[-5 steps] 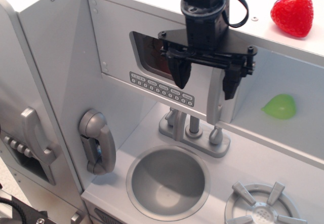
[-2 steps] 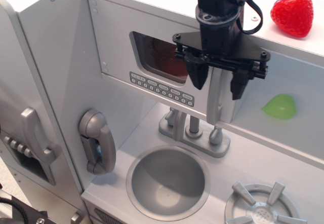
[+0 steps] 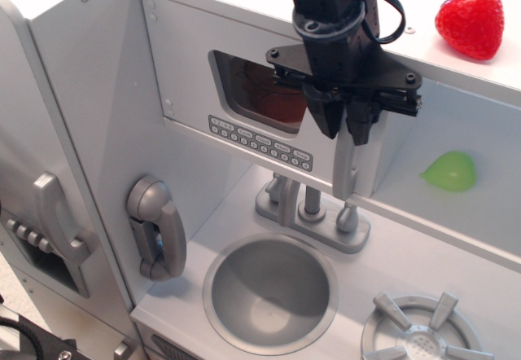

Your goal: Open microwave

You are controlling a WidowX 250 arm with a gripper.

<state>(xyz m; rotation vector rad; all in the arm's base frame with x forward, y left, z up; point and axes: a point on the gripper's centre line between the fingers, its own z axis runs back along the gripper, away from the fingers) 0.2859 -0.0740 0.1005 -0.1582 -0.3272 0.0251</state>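
The microwave's flat grey door (image 3: 187,67) fills the upper middle of the toy kitchen, with a dark window (image 3: 254,91) and a strip of small buttons (image 3: 260,144) below it. Its long vertical grey bar handle (image 3: 345,173) runs down the door's right edge. My black gripper (image 3: 345,128) comes down from above, and its two fingers are closed in on the upper part of the handle, one on each side. The top of the handle is hidden behind the fingers.
A red strawberry (image 3: 470,19) lies on the top shelf. A green object (image 3: 449,171) sits in the open compartment to the right of the door. Below are a faucet (image 3: 312,205), a round sink (image 3: 270,291) and a burner (image 3: 423,335). A grey telephone handset (image 3: 157,228) hangs at the left.
The gripper was open and astride the handle. It shifted slightly right, then back left, and its fingers have closed onto the handle.
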